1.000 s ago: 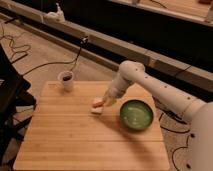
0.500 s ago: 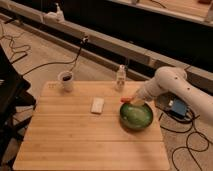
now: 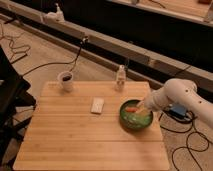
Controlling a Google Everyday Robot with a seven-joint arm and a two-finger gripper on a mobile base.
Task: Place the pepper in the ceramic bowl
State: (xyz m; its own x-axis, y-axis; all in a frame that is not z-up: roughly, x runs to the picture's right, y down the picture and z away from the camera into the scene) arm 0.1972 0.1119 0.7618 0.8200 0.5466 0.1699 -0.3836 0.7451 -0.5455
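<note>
Near the table's (image 3: pixel 75 145) right edge, the gripper (image 3: pixel 140 106) reaches over the ceramic bowl (image 3: pixel 136 115), at one end of the pepper (image 3: pixel 132 109) inside the bowl, between rims.

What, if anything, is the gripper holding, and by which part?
The gripper is over the ceramic bowl, at one end of the pepper. Whether it actually grips that end cannot be told.

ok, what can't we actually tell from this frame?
- Whether the gripper actually grips the pepper's end.
- White mug: contents just dark.
- Small bottle: too small to identify.
- Arm cut off at right edge.
</note>
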